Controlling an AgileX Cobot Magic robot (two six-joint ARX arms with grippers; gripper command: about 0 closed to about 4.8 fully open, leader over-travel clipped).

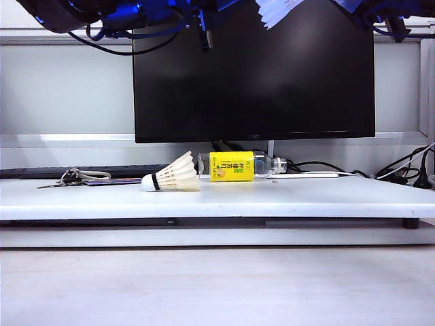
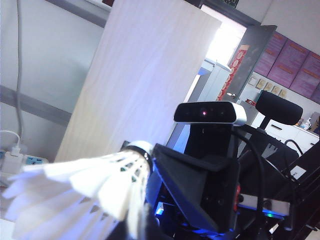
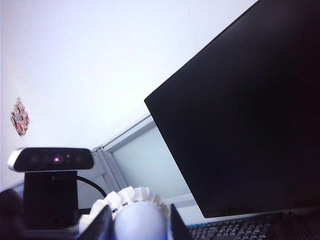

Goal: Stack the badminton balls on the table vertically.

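Place: we see an office.
Evidence: a dark monitor (image 1: 253,75) on a white desk (image 1: 217,204), keyboard (image 3: 235,231), office chair (image 2: 278,108), partition panels behind.

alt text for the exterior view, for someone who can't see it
A shuttlecock lies on its side on the white table beside a yellow-labelled bottle, before a dark monitor. At the top edge, blue arms and the feathers of a second shuttlecock show.

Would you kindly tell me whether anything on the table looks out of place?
The bottle lies on its side behind the sideways shuttlecock, keys nearby. Overhead, the right gripper grips a second shuttlecock by its tip; the left gripper faces it, fingers hidden.
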